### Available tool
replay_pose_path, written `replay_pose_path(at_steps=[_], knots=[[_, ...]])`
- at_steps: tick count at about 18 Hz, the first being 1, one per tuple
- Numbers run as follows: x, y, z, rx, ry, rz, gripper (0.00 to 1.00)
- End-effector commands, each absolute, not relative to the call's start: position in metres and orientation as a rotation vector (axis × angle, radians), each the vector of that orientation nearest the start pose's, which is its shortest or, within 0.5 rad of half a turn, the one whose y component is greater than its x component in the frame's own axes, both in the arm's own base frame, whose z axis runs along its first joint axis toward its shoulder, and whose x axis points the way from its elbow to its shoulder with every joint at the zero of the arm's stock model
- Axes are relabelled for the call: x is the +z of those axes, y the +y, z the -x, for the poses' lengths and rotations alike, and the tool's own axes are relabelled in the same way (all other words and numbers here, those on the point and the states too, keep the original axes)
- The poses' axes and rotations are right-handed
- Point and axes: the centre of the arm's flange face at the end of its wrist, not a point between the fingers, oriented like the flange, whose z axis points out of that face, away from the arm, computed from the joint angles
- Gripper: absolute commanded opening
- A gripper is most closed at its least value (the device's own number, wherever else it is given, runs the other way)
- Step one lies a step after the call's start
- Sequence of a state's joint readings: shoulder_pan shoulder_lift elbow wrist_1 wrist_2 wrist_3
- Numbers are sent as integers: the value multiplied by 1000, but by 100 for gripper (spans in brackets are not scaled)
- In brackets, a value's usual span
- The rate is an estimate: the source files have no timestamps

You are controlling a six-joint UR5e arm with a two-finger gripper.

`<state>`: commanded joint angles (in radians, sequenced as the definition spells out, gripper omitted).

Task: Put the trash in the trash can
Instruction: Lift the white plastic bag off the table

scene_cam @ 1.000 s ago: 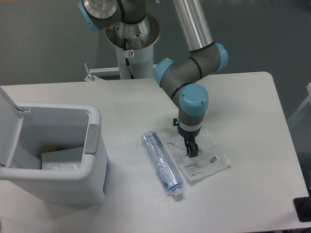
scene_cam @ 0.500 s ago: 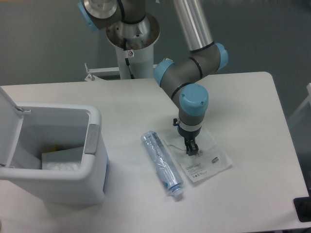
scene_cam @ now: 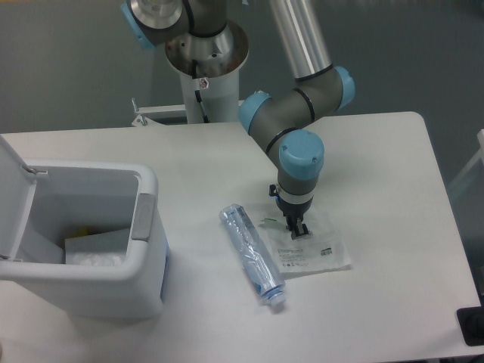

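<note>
The crushed clear bluish bottle (scene_cam: 252, 253) lies on the white table, pale cap toward the front. The flat clear packet (scene_cam: 316, 255) with printed labels lies just right of it, touching or nearly touching the bottle. My gripper (scene_cam: 296, 229) points straight down onto the packet's far edge with its fingers together, pinching the plastic there. The white trash can (scene_cam: 144, 219) stands at the left, its lid (scene_cam: 10, 189) swung up and open.
White crumpled material (scene_cam: 94, 249) lies inside the trash can. The robot's base column (scene_cam: 204, 72) stands at the table's far edge. A dark object (scene_cam: 472, 325) sits at the front right corner.
The gripper has closed on the packet. The packet has shifted left and turned, now lying flatter across the view. The bottle has not moved.
</note>
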<state>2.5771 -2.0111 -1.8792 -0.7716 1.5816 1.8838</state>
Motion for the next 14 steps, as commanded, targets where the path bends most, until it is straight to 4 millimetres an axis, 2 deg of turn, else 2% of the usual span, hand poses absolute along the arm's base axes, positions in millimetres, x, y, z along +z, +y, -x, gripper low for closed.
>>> replay_pose_path(at_steps=[3, 5, 11, 14], knots=[[209, 421, 420, 146, 1268, 2861, 5], [224, 421, 423, 188, 1216, 2875, 0], [253, 431, 440, 252, 1072, 2847, 0], [288, 436, 449, 326, 936, 2826, 0]])
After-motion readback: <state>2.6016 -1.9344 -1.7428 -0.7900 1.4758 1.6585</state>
